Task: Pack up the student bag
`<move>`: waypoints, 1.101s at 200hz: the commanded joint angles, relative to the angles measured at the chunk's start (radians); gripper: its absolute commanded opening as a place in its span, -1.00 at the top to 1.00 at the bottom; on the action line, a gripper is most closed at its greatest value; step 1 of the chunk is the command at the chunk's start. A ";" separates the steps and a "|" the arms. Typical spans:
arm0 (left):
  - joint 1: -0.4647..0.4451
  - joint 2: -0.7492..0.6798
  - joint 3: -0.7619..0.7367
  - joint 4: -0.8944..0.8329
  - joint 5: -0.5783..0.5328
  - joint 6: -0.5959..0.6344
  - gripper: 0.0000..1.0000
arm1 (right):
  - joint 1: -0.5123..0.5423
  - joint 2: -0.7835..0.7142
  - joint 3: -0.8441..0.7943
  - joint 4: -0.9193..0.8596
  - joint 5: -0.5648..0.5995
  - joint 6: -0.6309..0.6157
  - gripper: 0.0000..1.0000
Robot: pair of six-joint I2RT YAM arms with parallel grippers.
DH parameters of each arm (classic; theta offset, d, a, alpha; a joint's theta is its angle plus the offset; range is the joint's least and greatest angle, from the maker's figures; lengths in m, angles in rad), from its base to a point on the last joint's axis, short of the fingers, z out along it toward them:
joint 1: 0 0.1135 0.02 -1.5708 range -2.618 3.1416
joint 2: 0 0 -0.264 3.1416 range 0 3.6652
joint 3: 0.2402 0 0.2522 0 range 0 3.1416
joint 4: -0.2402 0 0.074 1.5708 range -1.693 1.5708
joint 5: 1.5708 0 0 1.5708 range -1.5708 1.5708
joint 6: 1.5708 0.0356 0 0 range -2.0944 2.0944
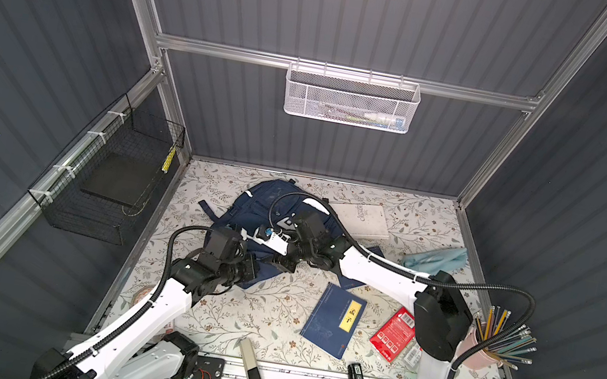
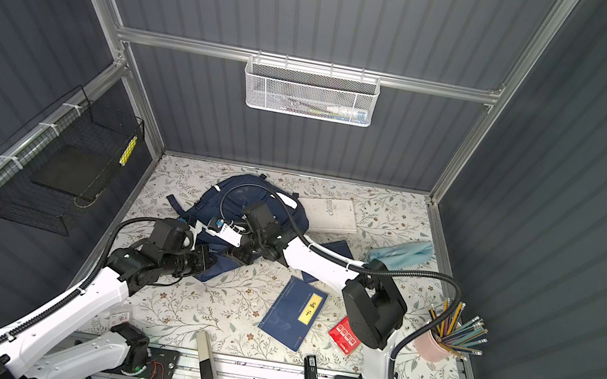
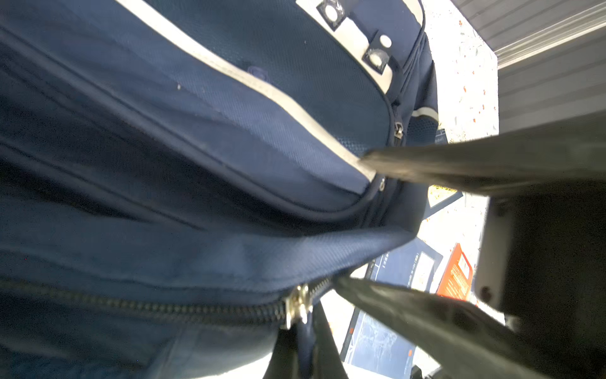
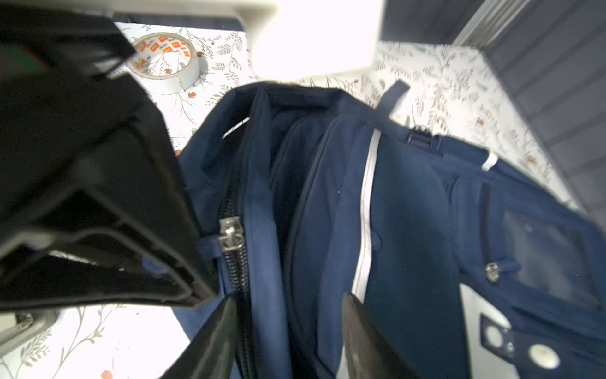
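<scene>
My left jaws (image 3: 351, 218) stand apart at a fold of the student bag (image 1: 271, 197), right beside a shiny zip pull (image 3: 298, 305). My right jaws (image 4: 288, 295) stand apart, one finger on each side of the bag's folds. I cannot tell if they touch the cloth.

My left arm comes up from the front rail, bends at the elbow and turns its wrist sideways. That makes its jaws point across at the bag's near corner. My right arm leans far over the middle. Its long white part stretches out above the bag, and its wrist tips down. My two sets of jaws are close together.

The bag lies on the flowery desk (image 1: 250, 316), under my right jaws and just ahead of my left ones.

Both top views show the whole desk. A blue book (image 1: 333, 320) with a yellow label lies near my right jaws, on the side toward my base. A red packet (image 1: 394, 333) lies just past the book. A pink cup of pencils (image 1: 484, 353) stands well apart from both jaws.

My right wrist view shows other things. The top of the bag gapes open and is dark inside. My left jaws are open next to the zip. A roll of tape (image 4: 164, 60) lies on the desk beyond them.

My left wrist view shows the bag's white patch (image 3: 357, 32) with two buttons, far across the bag from my left jaws.
</scene>
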 commanded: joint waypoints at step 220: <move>0.179 0.009 0.048 -0.050 0.018 0.083 1.00 | -0.193 -0.088 -0.098 0.016 0.085 -0.035 0.13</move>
